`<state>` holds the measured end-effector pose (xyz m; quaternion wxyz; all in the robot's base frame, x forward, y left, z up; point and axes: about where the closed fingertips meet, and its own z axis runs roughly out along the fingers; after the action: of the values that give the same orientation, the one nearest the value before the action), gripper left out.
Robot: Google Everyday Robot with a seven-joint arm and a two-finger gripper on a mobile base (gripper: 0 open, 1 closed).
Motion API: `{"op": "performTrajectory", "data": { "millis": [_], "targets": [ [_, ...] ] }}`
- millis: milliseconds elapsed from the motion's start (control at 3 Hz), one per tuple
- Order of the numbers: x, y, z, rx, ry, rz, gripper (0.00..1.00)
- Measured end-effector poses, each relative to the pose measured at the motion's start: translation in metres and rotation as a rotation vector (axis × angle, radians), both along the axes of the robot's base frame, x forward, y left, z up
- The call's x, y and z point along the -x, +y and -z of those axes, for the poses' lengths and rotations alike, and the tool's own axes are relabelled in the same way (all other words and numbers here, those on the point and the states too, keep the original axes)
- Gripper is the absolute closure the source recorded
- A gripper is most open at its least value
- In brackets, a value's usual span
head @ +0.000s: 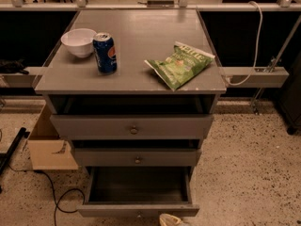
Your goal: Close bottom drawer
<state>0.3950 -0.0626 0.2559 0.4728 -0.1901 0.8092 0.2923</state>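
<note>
The bottom drawer [113,210] of the grey cabinet [127,81] stands pulled far out toward me, its dark inside showing nothing in it. Its slim front panel runs along the lower edge of the camera view, with the small round knob [138,215] at its middle. My gripper [170,220] shows only as a pale tip at the very bottom of the picture, just in front of the drawer's front panel and a little right of the knob. Most of the gripper is cut off by the frame.
Above it, the middle drawer [137,157] and top drawer [133,126] are each pulled out slightly. On the cabinet top sit a white bowl [78,42], a blue soda can [105,53] and a green chip bag [180,64]. A cardboard box [49,146] and a black cable [55,199] lie on the floor at the left.
</note>
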Motion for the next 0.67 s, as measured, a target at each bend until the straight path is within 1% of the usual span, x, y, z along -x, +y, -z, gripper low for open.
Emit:
{"op": "performTrajectory", "data": {
  "millis": [333, 667],
  "targets": [
    [-0.0002, 0.0003, 0.0016, 0.006, 0.004, -0.001, 1.00],
    [0.0057, 0.0052, -0.0047, 0.004, -0.014, -0.021, 1.00]
  ]
}}
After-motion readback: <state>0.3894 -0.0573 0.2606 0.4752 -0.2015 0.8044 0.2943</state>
